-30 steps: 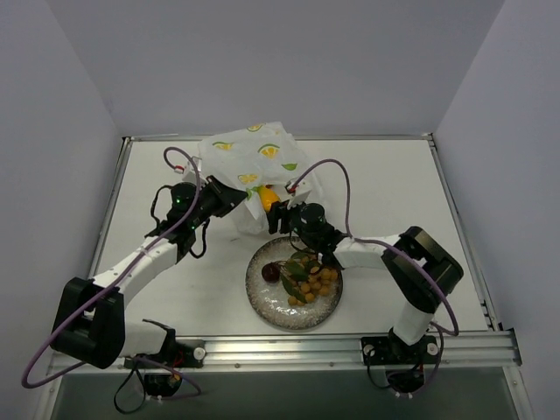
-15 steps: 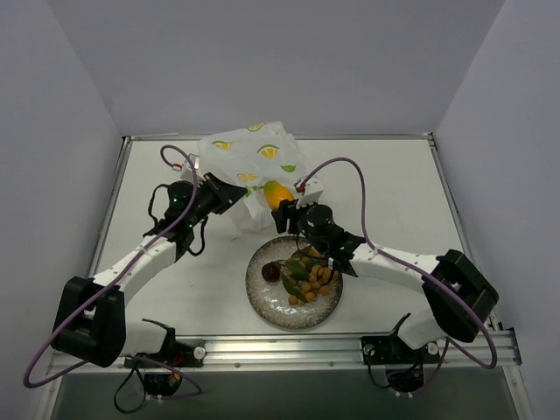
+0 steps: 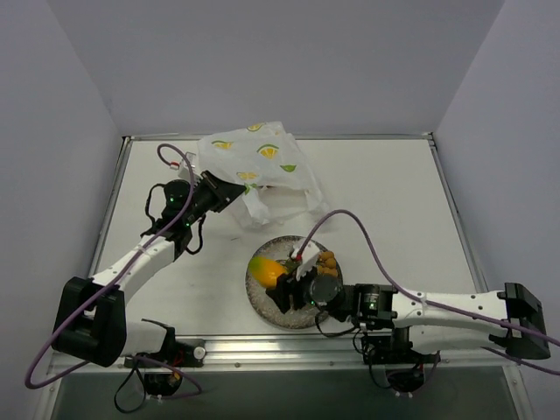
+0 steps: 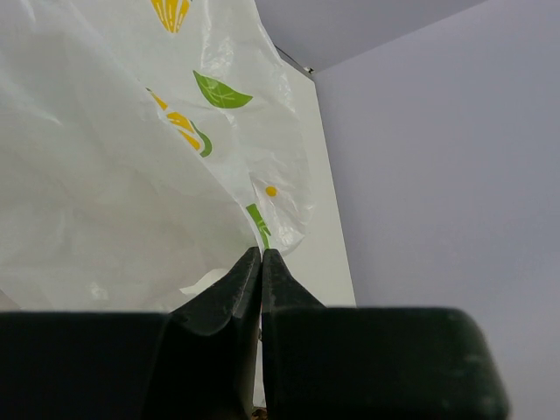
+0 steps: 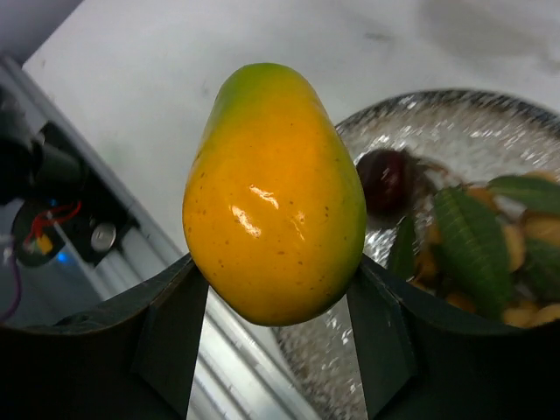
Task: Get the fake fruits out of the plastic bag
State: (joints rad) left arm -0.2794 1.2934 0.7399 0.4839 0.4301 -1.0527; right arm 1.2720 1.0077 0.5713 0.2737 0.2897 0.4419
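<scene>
Above the plate (image 3: 257, 300), hand (image 5: 276, 293) grips mango (image 5: 274, 192)

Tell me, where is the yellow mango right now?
In the top view, the mango is clamped in the right gripper, over the left part of the speckled plate, toward the near edge of the table.

glossy smooth mango (image 5: 274, 192), thin crinkly plastic bag (image 4: 105, 175) — semi-sheer, speckled glass plate (image 5: 455, 114), matt white table (image 3: 385, 192)

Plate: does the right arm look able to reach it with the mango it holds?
Likely yes. The right pincer, shut on the mango, hangs over the plate with nothing between; berries and a dark ball take part of it.
</scene>
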